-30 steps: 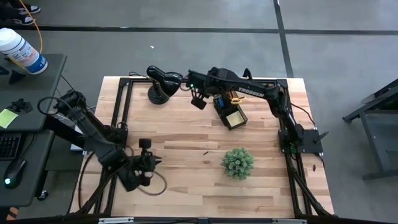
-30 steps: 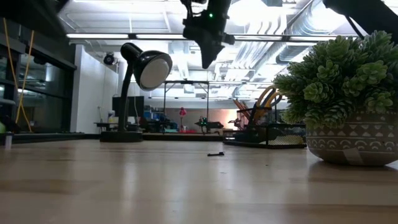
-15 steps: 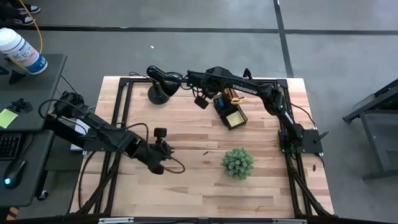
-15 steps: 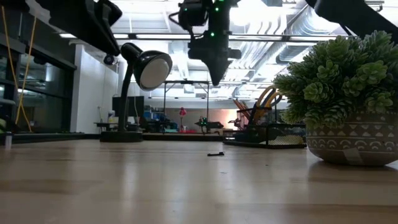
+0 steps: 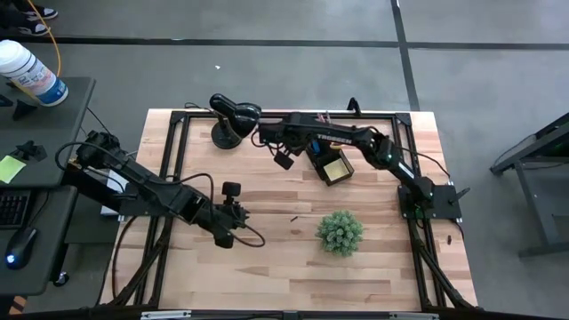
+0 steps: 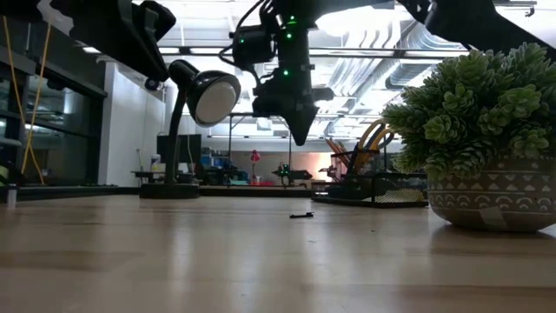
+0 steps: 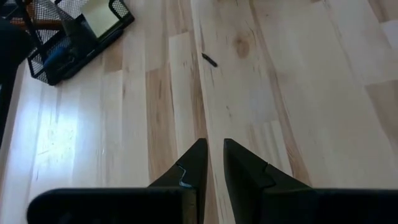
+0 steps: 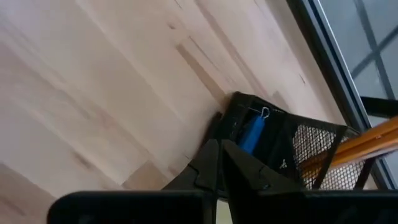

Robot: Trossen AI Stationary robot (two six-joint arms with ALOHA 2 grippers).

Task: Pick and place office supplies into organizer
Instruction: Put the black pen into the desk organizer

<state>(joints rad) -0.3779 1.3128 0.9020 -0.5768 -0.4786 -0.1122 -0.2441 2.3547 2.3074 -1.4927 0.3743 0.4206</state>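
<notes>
While both grippers hang empty and nearly closed, the organizer (image 5: 329,162) holds sticky-note pad (image 5: 335,167), pencils (image 8: 367,144).

Organizer (image 5: 327,163): black wire mesh. Sticky-note pad (image 5: 335,166): yellow. Pencils (image 8: 367,142): orange. Clip item (image 8: 252,134): blue. Plant (image 5: 340,232): green; pot (image 6: 491,198) grey, white triangle pattern. Lamp (image 5: 230,119): black. Table (image 5: 284,258): pale wood planks.
</notes>
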